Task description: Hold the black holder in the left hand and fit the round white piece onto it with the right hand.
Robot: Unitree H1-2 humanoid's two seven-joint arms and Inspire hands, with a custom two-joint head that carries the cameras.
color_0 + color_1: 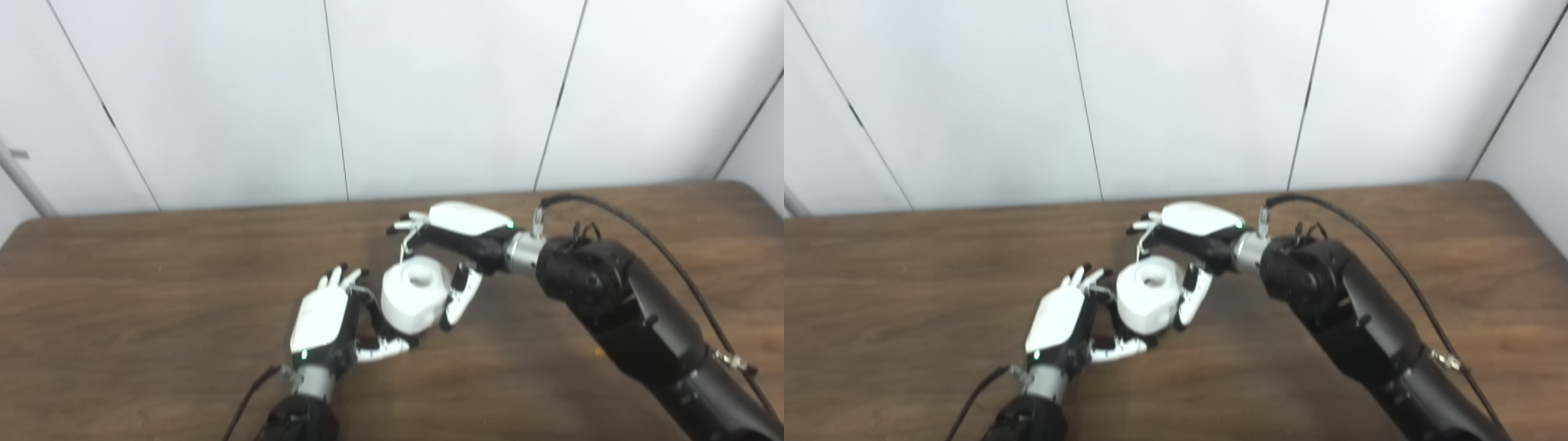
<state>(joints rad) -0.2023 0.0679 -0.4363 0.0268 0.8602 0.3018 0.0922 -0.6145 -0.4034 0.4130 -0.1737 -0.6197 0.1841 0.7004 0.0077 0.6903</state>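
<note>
hiding the black holder, the round white piece [414, 295] sits gripped between left robot hand [327, 321] and right robot hand [456, 245].

Round piece [414, 294] between both hands

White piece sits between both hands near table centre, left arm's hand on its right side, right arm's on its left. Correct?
Sides are swapped. In the left eye view the left hand is on the left of the white piece and the right hand is on its right and behind it. It does sit between both hands near the centre of the table.
</note>
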